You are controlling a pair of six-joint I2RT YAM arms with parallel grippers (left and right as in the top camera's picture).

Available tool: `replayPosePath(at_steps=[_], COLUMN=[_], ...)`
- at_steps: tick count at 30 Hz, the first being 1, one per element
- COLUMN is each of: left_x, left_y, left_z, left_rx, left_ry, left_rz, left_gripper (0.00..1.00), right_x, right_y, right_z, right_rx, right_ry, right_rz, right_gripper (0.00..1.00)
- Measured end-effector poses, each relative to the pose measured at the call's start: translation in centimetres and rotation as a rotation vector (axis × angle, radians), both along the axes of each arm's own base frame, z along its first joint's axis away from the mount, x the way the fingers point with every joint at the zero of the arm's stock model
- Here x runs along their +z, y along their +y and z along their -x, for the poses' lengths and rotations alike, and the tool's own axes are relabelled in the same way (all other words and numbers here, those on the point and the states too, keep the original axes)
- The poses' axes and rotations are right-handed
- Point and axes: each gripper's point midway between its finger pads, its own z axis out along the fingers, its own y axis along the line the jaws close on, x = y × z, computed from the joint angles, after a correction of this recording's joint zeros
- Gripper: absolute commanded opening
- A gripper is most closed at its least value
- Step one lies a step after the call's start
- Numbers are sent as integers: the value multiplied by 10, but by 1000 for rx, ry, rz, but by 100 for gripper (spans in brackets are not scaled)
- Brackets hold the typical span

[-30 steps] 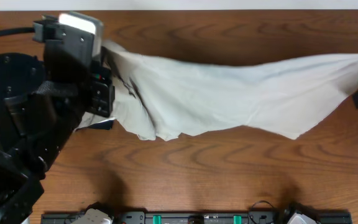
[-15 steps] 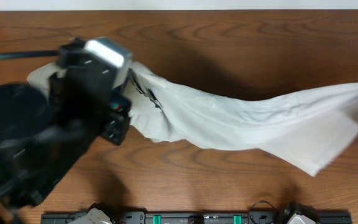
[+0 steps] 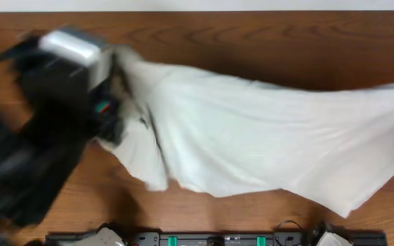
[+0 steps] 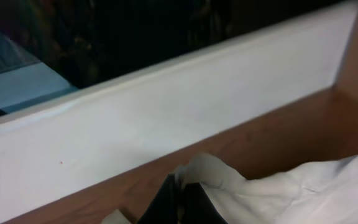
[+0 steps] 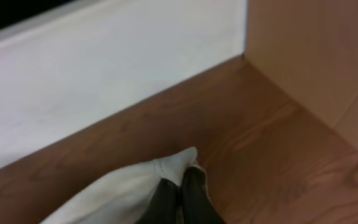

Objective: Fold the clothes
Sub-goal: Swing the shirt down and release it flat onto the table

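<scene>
Clamped shut, the left claw sits at the bottom middle of its wrist view, dark fingers pressed together on a bunched edge of the cream-white garment. The right claw, bottom middle of its own view, is nipped closed the same way on a hemmed corner of that garment, with only a little nub of cloth poking past the tips.

From overhead, the garment stretches as one wide sheet from the upper left of the frame to the right edge. Its lower hem sags toward the bottom right. The left arm is a dark blur at the left, and the right claw is out of that frame. To my eye each claw holds an end so the cloth opens out wide and the wrinkles pull flat before it is laid down for the first fold.

Beyond it, the bare wooden table runs back to a white wall, and a wooden side panel stands at the upper right.
</scene>
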Motion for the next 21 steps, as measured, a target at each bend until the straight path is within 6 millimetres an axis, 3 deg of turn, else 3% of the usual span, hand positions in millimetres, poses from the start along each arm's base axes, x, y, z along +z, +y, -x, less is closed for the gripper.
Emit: replayPosePath(at_steps=[3,8,10,12,14,16,19,21], left_x=[-21,-70,-80,-81,-73,-48,-6,5], left_y=[-26,-70,-85,-91,-95,-98,-94,-81], left_z=[-48,-164,-211,-236,-240,-229,-192,-163], left_rx=[31,93,112,121,114,95,65,46], left_ry=[43,63,4,-47,-90,-155,-230,-218], left_rz=[-72,-172,-180,-188,-201,-210,-202,-228], left_gripper=[6,6,6,7,7,7,7,7], right_x=[-13,-33,-38,-42,-45,-37,-8,6], right_y=[-14,-35,-44,-48,-55,-65,-87,-95], right_z=[-40,-124,-161,-183,-190,-185,-162,-142], right_rx=[38,158,218,265,282,272,217,182], right_ry=[26,-4,-50,-85,-102,-123,-167,-181], right_rz=[-38,-88,-97,-118,-144,-154,-132,-112], right_gripper=[1,1,1,1,1,1,1,1])
